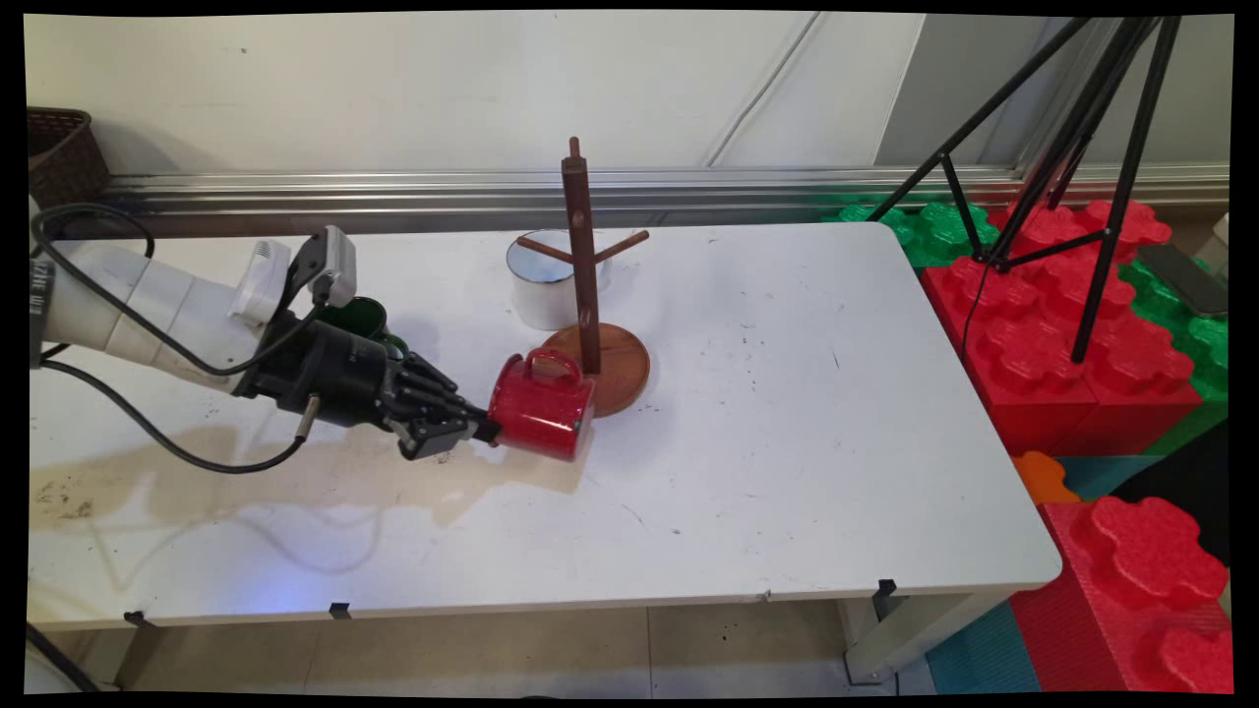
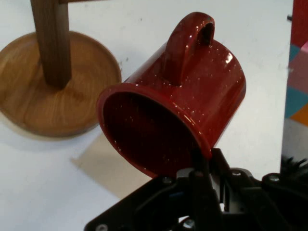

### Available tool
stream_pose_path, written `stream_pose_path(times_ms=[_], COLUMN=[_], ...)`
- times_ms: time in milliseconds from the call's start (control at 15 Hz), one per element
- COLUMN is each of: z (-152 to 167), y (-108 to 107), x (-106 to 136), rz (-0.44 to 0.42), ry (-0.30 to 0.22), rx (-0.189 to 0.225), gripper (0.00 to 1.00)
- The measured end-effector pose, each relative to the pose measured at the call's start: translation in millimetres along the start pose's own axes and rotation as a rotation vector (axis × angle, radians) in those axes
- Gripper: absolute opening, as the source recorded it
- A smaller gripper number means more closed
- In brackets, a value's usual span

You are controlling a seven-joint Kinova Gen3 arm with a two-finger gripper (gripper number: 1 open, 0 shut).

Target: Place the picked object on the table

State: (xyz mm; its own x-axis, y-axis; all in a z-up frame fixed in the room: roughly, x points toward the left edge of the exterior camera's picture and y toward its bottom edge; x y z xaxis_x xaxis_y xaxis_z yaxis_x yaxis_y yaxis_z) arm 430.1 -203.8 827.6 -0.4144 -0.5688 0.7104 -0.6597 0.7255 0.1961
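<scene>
Gripper (image 1: pixel 479 430) jaws are pinching the rim of the red mug (image 1: pixel 543 403), and I am holding it tipped on its side, mouth toward the hand and handle up, low over the surface (image 1: pixel 787 442) just beside the round base of the wooden mug tree (image 1: pixel 590 295). I am judging this as the carrying stage, mug in hand close to the stand. A white mug (image 1: pixel 539 280) is standing behind the tree, and a green mug (image 1: pixel 362 320) is showing behind the wrist. I am reading no lettering on any of the mugs or on the stand.
</scene>
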Motion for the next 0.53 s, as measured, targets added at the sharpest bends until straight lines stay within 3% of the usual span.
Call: stream_pose_path(times_ms=[533], z=[-13.2], y=[-0.1], x=[0.5], rz=[0.098], ry=[-0.102], rx=[0.079], gripper=[0.0])
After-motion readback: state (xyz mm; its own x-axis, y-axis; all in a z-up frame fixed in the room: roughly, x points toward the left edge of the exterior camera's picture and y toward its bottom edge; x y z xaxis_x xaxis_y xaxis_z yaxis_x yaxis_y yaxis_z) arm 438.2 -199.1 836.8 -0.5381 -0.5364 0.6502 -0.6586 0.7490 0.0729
